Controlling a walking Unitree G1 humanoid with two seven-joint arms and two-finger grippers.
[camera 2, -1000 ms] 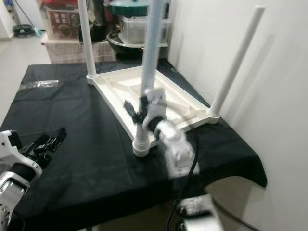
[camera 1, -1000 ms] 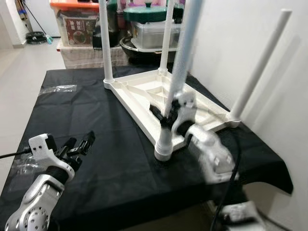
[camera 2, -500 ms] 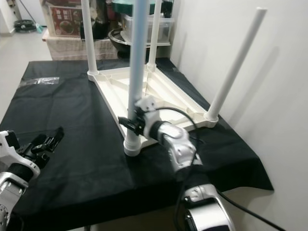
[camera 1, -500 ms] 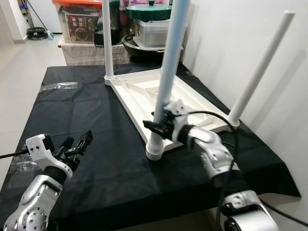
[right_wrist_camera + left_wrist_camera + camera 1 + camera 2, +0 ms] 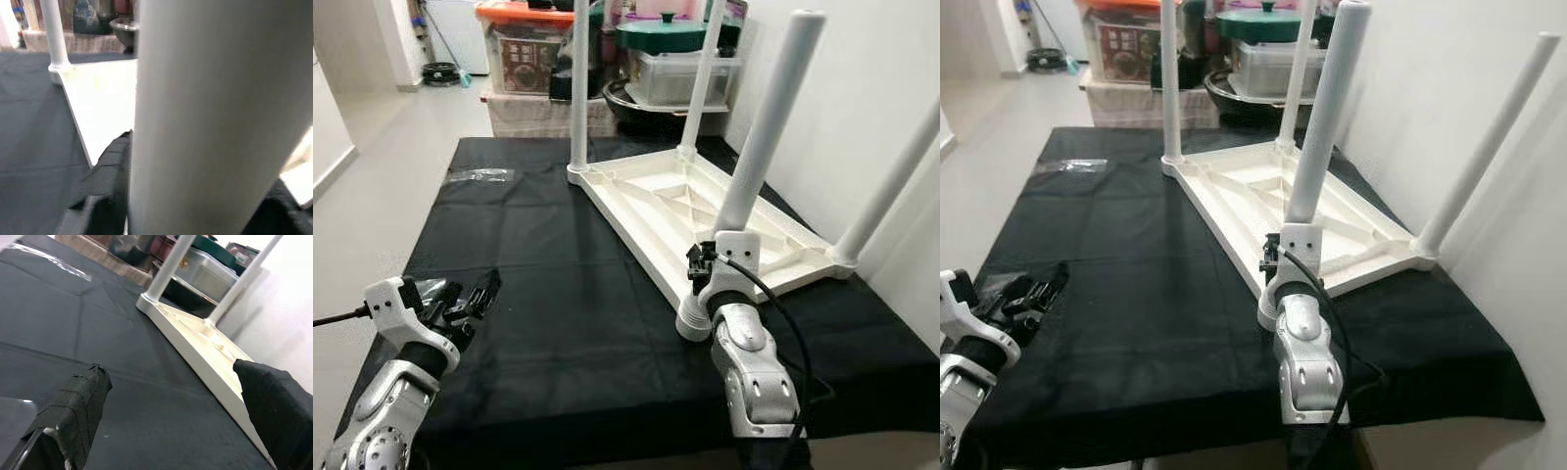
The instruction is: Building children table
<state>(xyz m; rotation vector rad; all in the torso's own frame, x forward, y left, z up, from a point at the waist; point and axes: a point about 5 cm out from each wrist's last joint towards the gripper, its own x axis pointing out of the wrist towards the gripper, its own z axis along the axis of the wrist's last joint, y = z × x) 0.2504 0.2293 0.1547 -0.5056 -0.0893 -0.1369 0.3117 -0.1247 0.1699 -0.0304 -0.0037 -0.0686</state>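
Observation:
A white children's table (image 5: pixel 658 201) lies upside down on the black cloth (image 5: pixel 538 264), its legs pointing up. My right gripper (image 5: pixel 705 264) is shut on the nearest leg (image 5: pixel 766 122), just above its socket at the table's front corner. In the right wrist view that leg (image 5: pixel 215 117) stands between the black fingers (image 5: pixel 110 161). My left gripper (image 5: pixel 475 294) hovers open at the cloth's front left, well apart from the table; its taped fingers (image 5: pixel 80 404) are spread wide with nothing between them.
A clear plastic bag (image 5: pixel 480 176) lies on the cloth's far left, and another piece of plastic (image 5: pixel 423 288) by my left wrist. Storage boxes and pots (image 5: pixel 538 59) stand behind the table. A white wall (image 5: pixel 871 78) runs close along the right.
The camera has shifted. My right arm has swung round from the leg's right side to its near side, still gripping it low down. The left gripper stays open in place.

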